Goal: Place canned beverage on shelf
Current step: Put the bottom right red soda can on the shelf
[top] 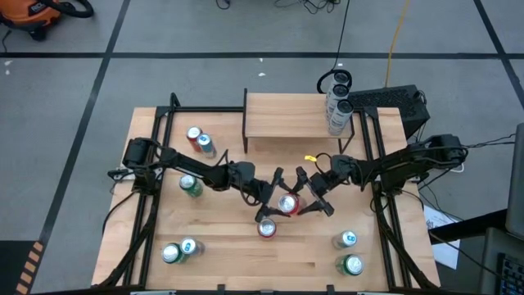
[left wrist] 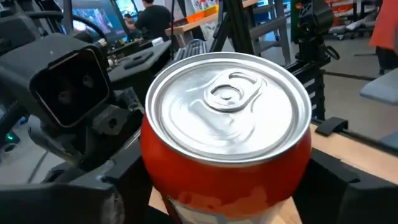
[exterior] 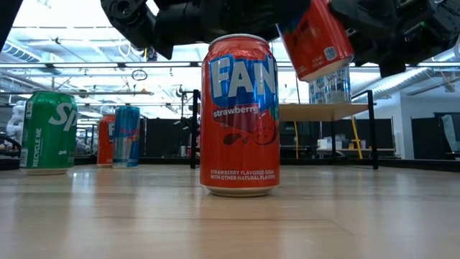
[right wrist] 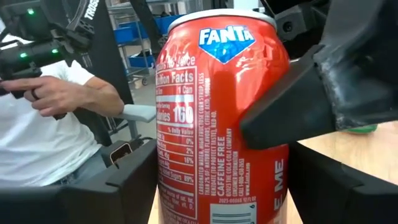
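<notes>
A red Fanta can hangs tilted above the table's middle, between my two grippers. My left gripper comes at it from the table's left and my right gripper from the right; both are shut on it. A second red can stands upright on its base on the table just in front. The shelf, a raised light-wood board, stands at the far middle, with tall pale cans at its right end. My left gripper pinches the can's side wall between its two fingers, about halfway up. Its fingers come level from the table's left. The can's silver top shows clear above them. My right gripper pinches the can's side wall low down between its two fingers, coming level from the table's right. The can is lifted clear of the table, its top leaning over in the low view.
Loose cans stand about the table: a green one, a red and a blue one, two at the near left, two at the near right. A person sits beyond the table.
</notes>
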### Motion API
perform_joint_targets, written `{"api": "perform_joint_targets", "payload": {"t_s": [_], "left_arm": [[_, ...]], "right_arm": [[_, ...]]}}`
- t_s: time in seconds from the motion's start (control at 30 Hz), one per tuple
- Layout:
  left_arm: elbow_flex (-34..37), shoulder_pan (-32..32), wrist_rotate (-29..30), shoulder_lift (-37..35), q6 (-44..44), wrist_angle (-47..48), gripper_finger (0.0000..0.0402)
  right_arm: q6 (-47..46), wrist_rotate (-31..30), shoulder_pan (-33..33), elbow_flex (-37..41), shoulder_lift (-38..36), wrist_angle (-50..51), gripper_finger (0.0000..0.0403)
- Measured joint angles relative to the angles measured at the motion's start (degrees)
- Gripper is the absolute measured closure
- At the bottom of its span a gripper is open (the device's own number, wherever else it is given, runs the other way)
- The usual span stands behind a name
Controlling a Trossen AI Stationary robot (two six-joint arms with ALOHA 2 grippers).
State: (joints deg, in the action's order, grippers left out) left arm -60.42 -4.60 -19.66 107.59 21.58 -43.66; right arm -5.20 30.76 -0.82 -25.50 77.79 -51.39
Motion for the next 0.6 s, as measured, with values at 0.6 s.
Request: {"api": "perform_joint_targets", "payload": {"t_s": [0.6], "left_arm": [[-2.49,12.56,15.21,-10.68,-9.30,18.74,0.0123]], "right_arm": [[-8.50,-53.30,-8.19,0.07,-20.90,33.55,0.0084]]}}
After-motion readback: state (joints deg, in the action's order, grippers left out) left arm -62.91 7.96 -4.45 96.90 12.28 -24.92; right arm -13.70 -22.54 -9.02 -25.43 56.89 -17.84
